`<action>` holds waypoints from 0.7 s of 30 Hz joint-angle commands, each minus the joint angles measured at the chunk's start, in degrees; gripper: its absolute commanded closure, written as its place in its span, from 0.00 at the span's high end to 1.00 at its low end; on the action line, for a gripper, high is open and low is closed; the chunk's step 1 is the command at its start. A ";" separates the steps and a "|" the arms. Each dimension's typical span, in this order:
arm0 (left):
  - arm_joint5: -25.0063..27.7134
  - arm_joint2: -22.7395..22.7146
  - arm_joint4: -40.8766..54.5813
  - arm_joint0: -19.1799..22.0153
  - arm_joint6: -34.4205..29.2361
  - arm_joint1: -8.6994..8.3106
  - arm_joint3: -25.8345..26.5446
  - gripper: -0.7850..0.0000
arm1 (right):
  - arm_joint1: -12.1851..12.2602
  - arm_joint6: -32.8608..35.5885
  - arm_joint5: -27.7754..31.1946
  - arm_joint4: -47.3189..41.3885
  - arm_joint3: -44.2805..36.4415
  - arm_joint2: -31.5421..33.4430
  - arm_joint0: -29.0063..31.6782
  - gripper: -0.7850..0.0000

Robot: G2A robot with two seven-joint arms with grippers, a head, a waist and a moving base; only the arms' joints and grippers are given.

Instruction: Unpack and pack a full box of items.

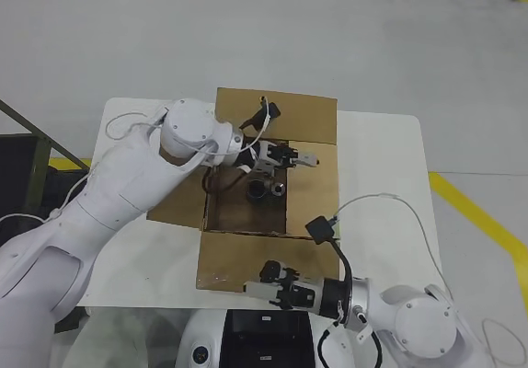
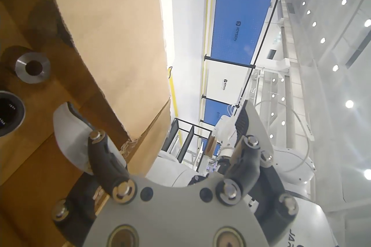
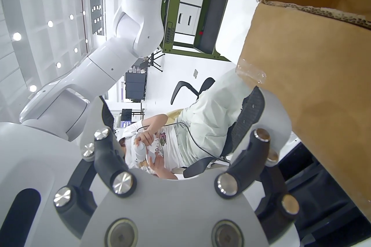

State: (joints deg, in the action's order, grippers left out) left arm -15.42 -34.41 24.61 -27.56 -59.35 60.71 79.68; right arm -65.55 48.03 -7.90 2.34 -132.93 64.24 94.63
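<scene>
An open cardboard box sits in the middle of the white table. Inside it lie a dark ring-shaped cylinder and a metal cylinder with a bore. My left gripper is open at the box's far right side. One of its fingers is over the box's inside and a cardboard flap stands between the two. My right gripper is open and empty, just off the box's near flap.
Bare tabletop lies to the right of the box and a narrow strip to its left. A dark green-framed cart stands beyond the table's left edge. A yellow floor line runs on the right.
</scene>
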 commanded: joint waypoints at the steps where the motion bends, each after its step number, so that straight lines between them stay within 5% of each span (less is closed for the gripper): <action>1: 0.85 1.07 -0.77 0.32 1.50 0.82 -0.83 1.00 | 0.11 -0.45 0.15 -0.09 0.07 0.21 0.33 1.00; 14: 3.37 4.08 -6.04 1.18 7.02 4.31 -5.35 1.00 | 0.71 -1.99 1.10 -1.06 0.65 0.25 1.29 1.00; 21: 9.12 0.65 -2.77 0.28 6.66 4.65 -5.85 1.00 | 0.90 -2.68 -0.20 -1.00 1.79 -0.51 0.66 1.00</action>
State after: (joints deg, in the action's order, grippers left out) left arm -7.55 -32.82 20.94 -26.89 -52.23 65.49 73.50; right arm -64.67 45.46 -7.70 1.23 -131.33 63.83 95.41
